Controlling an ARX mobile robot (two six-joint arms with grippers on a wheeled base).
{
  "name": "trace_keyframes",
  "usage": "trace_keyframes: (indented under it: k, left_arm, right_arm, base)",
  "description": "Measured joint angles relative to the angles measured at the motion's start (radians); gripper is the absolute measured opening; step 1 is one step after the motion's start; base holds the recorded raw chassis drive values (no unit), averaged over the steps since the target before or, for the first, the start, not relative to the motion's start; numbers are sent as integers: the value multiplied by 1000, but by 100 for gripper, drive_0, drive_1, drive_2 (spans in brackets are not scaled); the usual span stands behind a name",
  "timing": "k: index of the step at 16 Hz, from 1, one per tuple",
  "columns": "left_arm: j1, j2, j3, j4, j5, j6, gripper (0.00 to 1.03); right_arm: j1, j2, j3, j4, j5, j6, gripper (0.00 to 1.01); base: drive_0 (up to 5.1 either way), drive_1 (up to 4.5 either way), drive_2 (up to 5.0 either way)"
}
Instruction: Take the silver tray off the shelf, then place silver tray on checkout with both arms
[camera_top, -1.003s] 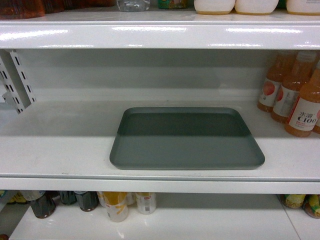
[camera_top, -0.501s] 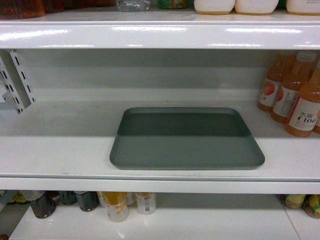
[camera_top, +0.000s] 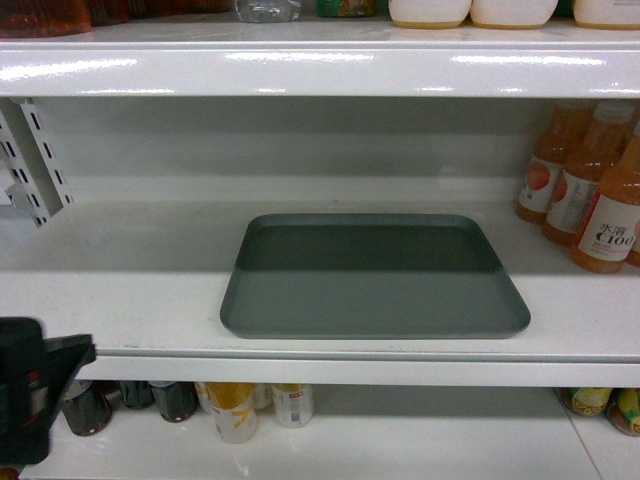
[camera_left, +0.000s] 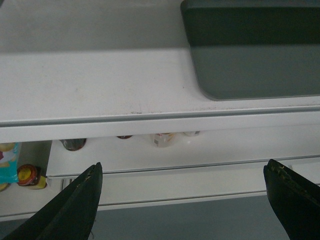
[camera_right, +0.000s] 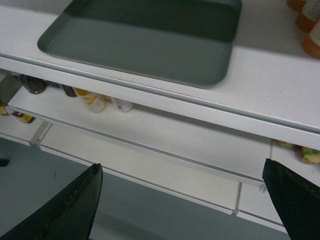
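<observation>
Head view: silver tray (camera_top: 373, 277) lies flat on the shelf (camera_top: 120, 290), near the shelf's front edge, roughly centred. Right of the tray, well apart from it, orange drink bottles (camera_top: 585, 190) stand upright against the back panel; the front one's white label reads "C100" with 2 Chinese characters above, the rest too small to read. On the lower shelf below the tray, yellow-labelled bottles (camera_top: 232, 410) and dark jars (camera_top: 172, 400); writing not legible. Top board above carries white tubs (camera_top: 470, 12).

A black part of the left arm (camera_top: 30, 395) shows at the lower-left corner, below and left of the tray, not touching it.

Left wrist view: left gripper (camera_left: 185, 200) has fingers (camera_left: 80, 200) spread wide, holding nothing, in front of and below the shelf edge; the tray's near-left corner (camera_left: 250, 60) sits up and right of them.

Right wrist view: right gripper (camera_right: 182, 200) likewise wide apart and empty, fingers (camera_right: 292, 195) below the shelf front, clear of the tray (camera_right: 145, 37), which lies up and left.
</observation>
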Motion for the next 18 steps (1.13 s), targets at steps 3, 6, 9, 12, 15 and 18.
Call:
trace_keyframes:
  k: [3, 6, 9, 12, 15, 18]
  left_arm:
    - [-4, 425, 216, 105, 14, -3, 98]
    - [-11, 627, 397, 77, 8, 3, 98]
    - [-16, 758, 555, 35, -17, -5, 98]
    - [-27, 875, 706, -42, -21, -15, 98]
    - [-34, 939, 813, -98, -18, -20, 98]
    - [-45, 991, 904, -155, -45, -20, 98]
  right_arm:
    - [53, 446, 211, 187, 29, 117, 98]
    - [80, 669, 378, 215, 66, 146, 98]
    - [95, 819, 543, 190, 109, 154, 98]
    - [95, 979, 722, 143, 186, 156, 98]
    - [85, 1086, 865, 72, 228, 156, 98]
    - [68, 1184, 1004, -8, 283, 144, 98]
  base:
    - [0, 0, 0]
    - [0, 0, 0]
    - [0, 0, 0]
    - [0, 0, 0]
    - [0, 0, 0]
    - [0, 0, 0]
